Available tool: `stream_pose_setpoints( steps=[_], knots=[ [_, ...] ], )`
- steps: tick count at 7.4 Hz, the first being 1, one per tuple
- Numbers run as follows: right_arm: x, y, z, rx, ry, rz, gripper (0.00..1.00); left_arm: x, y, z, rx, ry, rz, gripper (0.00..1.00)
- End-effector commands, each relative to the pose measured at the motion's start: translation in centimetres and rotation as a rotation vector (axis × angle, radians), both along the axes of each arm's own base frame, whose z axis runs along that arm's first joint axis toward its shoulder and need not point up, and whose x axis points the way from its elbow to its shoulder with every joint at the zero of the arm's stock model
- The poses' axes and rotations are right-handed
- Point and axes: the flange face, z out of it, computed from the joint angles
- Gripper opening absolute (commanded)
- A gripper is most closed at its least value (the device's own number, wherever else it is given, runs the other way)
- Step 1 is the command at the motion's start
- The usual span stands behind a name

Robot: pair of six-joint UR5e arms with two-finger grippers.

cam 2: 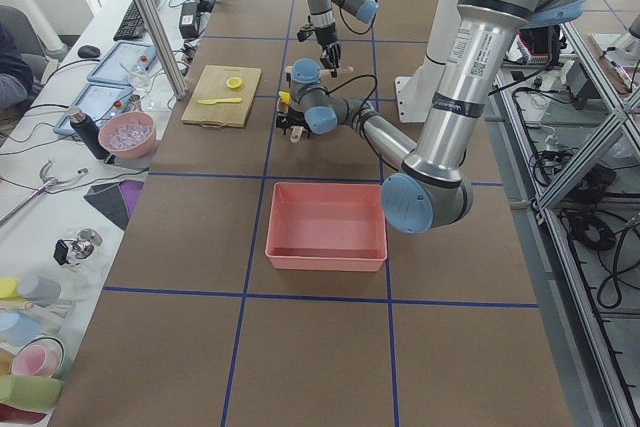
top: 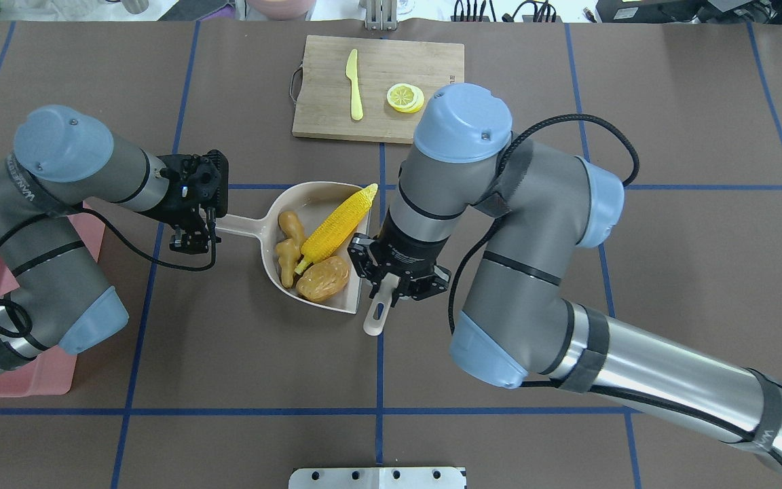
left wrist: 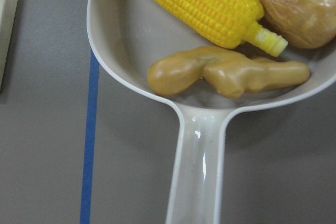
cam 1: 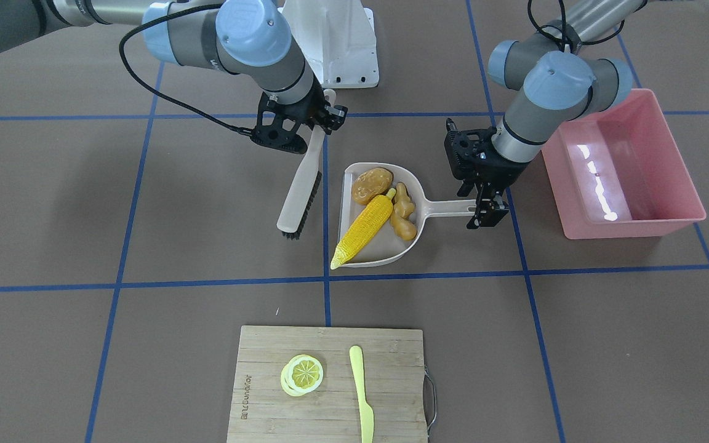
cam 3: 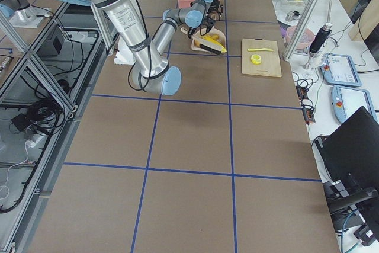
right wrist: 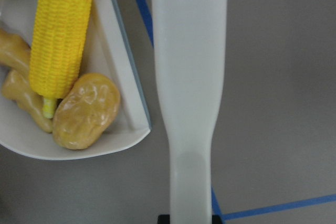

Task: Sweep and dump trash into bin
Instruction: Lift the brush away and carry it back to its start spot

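A: Where's the trash rn?
B: All 3 pcs are in the beige plastic dustpan. The yellow toy corn cob lies diag. across it, pointed tip poking just over the open lip. The rounded tan-brown potato-like lump sits in the dustpan's corner at the corn's stalk end. The knobbly tan ginger root is on the handle side, touching the corn. Sweeping looks done imo; the dump is the step in hand.

A: Grippers?
B: The left gripper is still closing around the very end of the dustpan's handle. The right gripper is closed round the handle of the white long brush w/ dark bristles, which is just beside the dustpan's open lip. Can't tell if the bristles touch the brown counter.

A: And the bin?
B: The large pink rectangular plastic tub is past the dustpan's handle end, near but not touching.

A: How to do it well?
B: My take:
- Drop the handle a bit first so the lip rises and the load slides to the back wall. The corn overhang is prob. first to roll off.
- The grip will be at the handle's tip, so there's a long lever. Lift slow and watch for sag or twist.
- Get the lip well inside the tub's rim before tipping fwd.
- Hold the brush off the lip so nothing snags.
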Motion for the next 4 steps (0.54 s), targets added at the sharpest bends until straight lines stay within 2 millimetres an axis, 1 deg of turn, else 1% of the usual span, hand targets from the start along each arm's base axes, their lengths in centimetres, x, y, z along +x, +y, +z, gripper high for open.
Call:
stream_pose_setpoints(
  steps=[1,2,3,4],
  knots=[
    [8.3,1.5,3.1,0.084,0.039,-0.029,0.00,0.2,0.0,0.1,-0.059,-0.010,-0.003,0.80],
    [11.5,0.3,4.2,0.139,0.041,-0.019,0.00,0.2,0.2,0.1,-0.083,-0.003,0.003,0.76],
    [15.5,-1.6,6.5,0.202,0.058,-0.015,0.00,0.2,0.1,0.2,-0.089,-0.009,0.002,0.72],
    [18.7,-2.1,8.4,0.284,0.065,-0.048,0.00,0.2,0.1,0.0,-0.095,-0.008,-0.002,0.69]
  ],
)
